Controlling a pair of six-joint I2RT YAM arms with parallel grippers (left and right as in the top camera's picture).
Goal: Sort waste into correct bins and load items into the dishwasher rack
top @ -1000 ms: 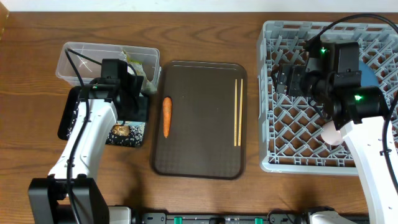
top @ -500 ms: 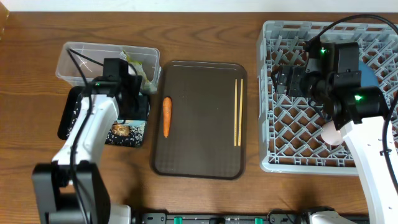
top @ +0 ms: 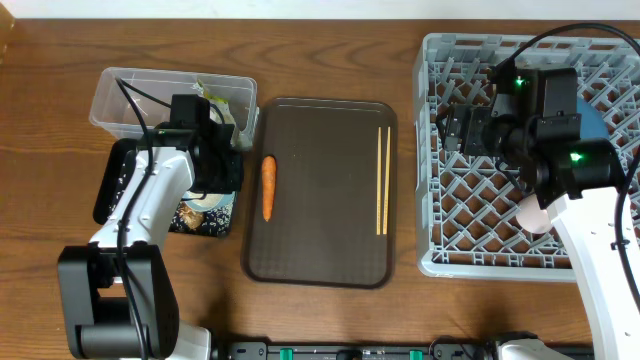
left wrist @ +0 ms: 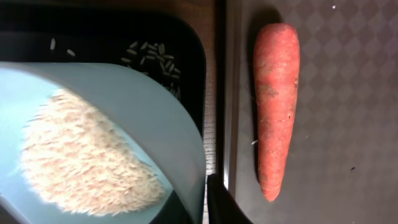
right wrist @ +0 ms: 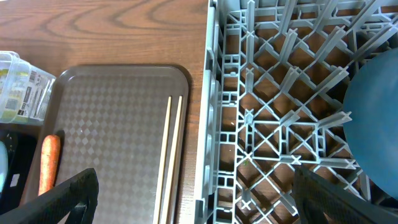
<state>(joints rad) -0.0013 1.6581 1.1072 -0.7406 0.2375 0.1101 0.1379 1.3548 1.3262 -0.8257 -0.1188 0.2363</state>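
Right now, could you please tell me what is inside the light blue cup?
A heap of white rice lies inside the light blue cup. Whatever is under the heap is covered.

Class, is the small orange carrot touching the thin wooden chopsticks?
Apart. The overhead view shows bare dark brown serving tray between the small orange carrot and the thin wooden chopsticks.

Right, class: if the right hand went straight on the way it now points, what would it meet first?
Most likely the dishwasher rack. The open right hand hangs over its left wall, with grey lattice right ahead. Depth is unclear, so I cannot tell whether it would meet the wall or the floor grid.
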